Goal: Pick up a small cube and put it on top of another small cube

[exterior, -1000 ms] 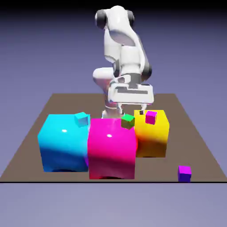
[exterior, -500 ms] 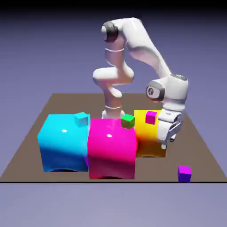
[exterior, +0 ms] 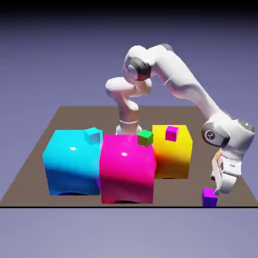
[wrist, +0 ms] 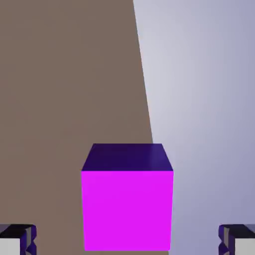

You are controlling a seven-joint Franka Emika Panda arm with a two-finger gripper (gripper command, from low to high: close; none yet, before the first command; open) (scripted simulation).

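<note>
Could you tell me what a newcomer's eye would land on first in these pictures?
Three big glossy blocks stand in a row at mid-table: cyan, magenta, yellow. At the exterior view's right, the white arm reaches down to a small purple cube near the table's front edge, and the open gripper brackets that cube.

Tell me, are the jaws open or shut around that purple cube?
Open. In the hand view, both fingertips stand well clear of the purple cube.
</note>
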